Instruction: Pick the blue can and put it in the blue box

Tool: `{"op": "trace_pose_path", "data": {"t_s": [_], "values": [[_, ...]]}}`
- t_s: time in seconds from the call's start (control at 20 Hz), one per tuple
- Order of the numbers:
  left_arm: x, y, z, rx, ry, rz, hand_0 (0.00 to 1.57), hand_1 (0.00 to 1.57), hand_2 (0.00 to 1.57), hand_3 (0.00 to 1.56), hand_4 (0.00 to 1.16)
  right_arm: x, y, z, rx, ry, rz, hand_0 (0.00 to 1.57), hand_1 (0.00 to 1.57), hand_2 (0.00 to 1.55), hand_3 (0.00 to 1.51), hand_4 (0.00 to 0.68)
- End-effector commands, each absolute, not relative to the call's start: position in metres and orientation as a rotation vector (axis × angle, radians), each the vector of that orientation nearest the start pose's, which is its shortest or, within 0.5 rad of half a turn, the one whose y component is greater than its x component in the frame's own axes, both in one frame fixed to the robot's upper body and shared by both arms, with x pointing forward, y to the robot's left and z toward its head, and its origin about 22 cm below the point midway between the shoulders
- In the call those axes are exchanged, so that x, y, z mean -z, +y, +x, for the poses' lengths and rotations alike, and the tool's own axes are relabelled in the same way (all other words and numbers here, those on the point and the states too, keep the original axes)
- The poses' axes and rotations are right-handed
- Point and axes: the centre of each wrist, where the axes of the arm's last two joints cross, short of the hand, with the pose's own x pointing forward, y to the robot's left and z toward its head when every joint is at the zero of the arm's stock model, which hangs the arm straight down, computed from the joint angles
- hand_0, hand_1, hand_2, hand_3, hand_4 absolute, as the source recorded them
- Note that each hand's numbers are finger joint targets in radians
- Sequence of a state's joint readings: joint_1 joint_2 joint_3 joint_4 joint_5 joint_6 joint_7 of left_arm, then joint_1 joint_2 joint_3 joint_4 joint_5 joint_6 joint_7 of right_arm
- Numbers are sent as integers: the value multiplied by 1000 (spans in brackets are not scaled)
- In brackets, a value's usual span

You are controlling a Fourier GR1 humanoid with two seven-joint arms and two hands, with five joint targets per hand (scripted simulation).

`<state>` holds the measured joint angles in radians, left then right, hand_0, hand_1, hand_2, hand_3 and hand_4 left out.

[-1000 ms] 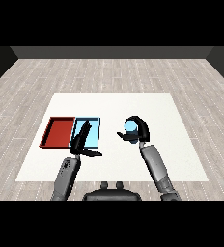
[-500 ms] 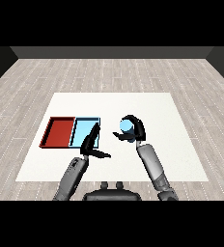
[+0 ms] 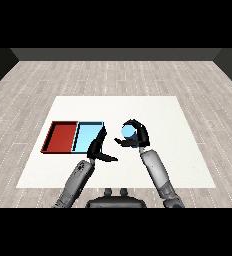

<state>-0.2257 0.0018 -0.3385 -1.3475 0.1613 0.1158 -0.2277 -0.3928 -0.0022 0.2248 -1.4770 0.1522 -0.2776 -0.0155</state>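
Observation:
The blue can is held off the table, and my right hand is curled round it, just right of the table's middle. The light blue tray lies left of it, next to the red tray. My left hand hovers with straight fingers over the blue tray's right edge, its thumb sticking out to the right. The can sits a short way right of the left hand's fingers.
The white table stretches wide to the right and front of the hands. Both forearms come in from the lower edge. Wooden floor surrounds the table.
My right hand has carried the blue can leftward toward the trays. The left hand has shifted right, from over the blue tray to its right edge.

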Motion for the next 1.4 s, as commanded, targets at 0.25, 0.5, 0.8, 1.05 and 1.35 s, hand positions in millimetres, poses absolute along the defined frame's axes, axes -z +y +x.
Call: {"op": "trace_pose_path", "data": {"t_s": [0.25, 0.5, 0.8, 1.05, 1.35], "values": [[14, 111, 287, 129, -1683, -338, 0, 0, 0, 0, 0, -82, -119, 311, -208, -1927, -20, 1481, 1481, 1465, 1399, 605], [10, 102, 283, 113, -1676, -374, 0, 0, 0, 0, 0, -69, -97, 311, -230, -1923, 6, 1479, 1479, 1459, 1393, 605], [26, 102, 298, 128, -1665, -354, 0, 0, 0, 0, 0, -85, -91, 298, -269, -1929, 9, 1488, 1488, 1462, 1399, 608], [21, 116, 288, 126, -1682, -355, 0, 0, 0, 0, 0, -82, -76, 312, -243, -1947, 36, 1463, 1463, 1458, 1407, 620], [5, 84, 302, 127, -1671, -397, 0, 0, 0, 0, 0, -64, -81, 292, -171, -1919, 81, 1455, 1455, 1459, 1390, 613]]}}
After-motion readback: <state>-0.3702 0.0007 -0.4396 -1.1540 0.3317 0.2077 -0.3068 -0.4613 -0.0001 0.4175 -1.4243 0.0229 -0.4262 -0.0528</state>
